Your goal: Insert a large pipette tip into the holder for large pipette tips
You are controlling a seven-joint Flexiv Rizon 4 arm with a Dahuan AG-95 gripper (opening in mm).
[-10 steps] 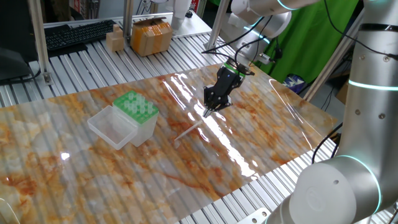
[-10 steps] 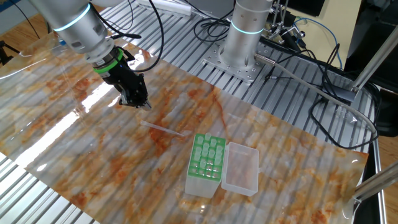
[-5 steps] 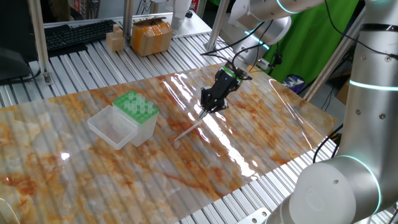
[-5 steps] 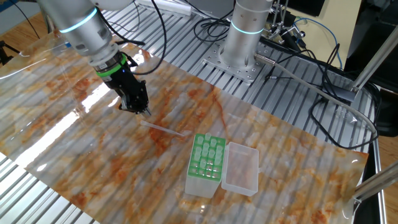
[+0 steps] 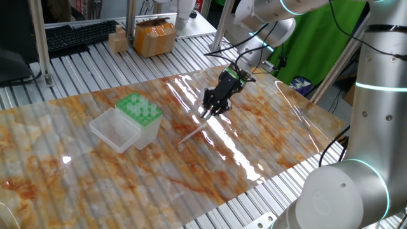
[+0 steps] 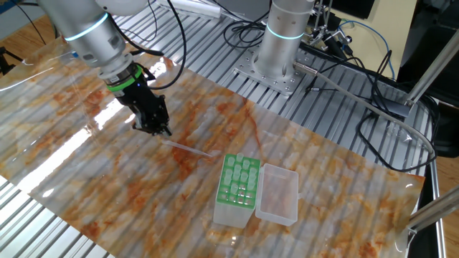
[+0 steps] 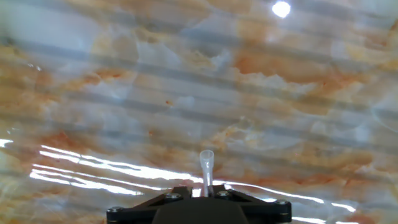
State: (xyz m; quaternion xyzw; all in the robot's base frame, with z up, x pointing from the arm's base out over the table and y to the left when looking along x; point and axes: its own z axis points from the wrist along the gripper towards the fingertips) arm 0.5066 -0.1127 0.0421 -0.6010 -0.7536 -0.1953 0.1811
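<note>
On the marbled sheet covering the table [image 5: 267,152], the tip [image 5: 193,135] lies flat, right of the green-topped box [image 5: 141,112] and well apart from it; in the other fixed view the tip [image 6: 188,148] sits up-left of the box [image 6: 238,188]. Gripper [image 5: 205,115] hangs low just above the wide end of the tip, tilted, likely lining up to pinch that end so the point can go down into a hole. In the other fixed view the gripper [image 6: 162,131] is close over the sheet near the tip's left end. Hand view shows the tip's open mouth [image 7: 206,157] poking out from between the fingers at the bottom edge, but fingers are mostly cut off, so can't tell jaw gap or whether it's actually grasped. Box lid [image 5: 114,129] is swung open beside it, leaving the holes free for insertion.
</note>
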